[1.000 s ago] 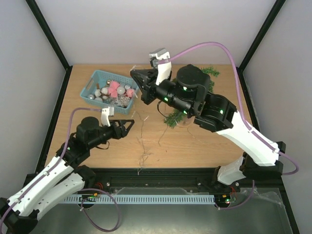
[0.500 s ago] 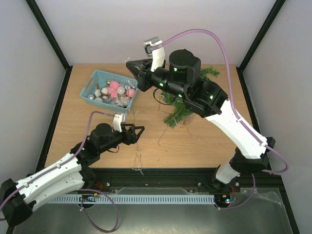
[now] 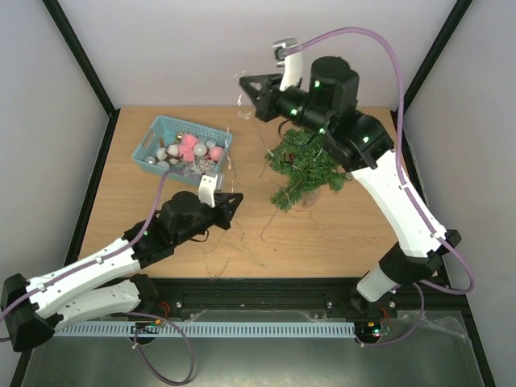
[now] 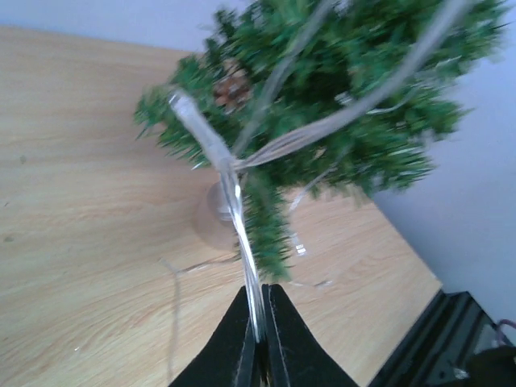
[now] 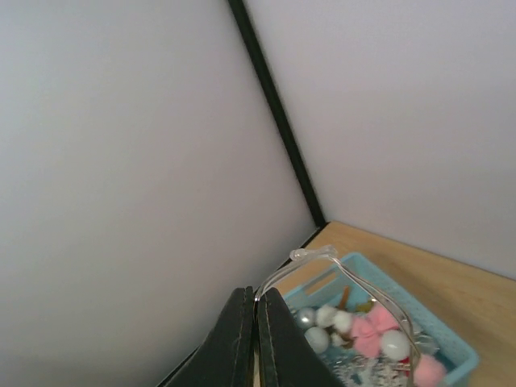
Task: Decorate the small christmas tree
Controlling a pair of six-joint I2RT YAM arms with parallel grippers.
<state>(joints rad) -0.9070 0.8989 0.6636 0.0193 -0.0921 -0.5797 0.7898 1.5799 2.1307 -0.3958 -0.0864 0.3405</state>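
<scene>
The small christmas tree point(image 3: 307, 162) stands upright right of the table's middle, bushy and dark green; its clear base point(image 4: 211, 214) shows in the left wrist view. A thin clear light string point(image 4: 234, 189) runs from my left gripper point(image 4: 259, 289) up across the tree point(image 4: 339, 97). That gripper point(image 3: 235, 199) is shut on the string, low and just left of the tree. My right gripper point(image 3: 243, 83) is raised high behind the basket and tree, shut on another part of the string point(image 5: 322, 256), which loops out of its tips point(image 5: 256, 292).
A teal basket point(image 3: 158, 129) of silver, white and pink ornaments sits at the back left, also below my right gripper point(image 5: 451, 343). Loose thin strands lie on the wood point(image 3: 266, 230) in front of the tree. Black frame posts and grey walls enclose the table.
My left gripper has shut on the light string and moved right toward the tree. The right arm has lifted and swung back to the right, uncovering the tree.
</scene>
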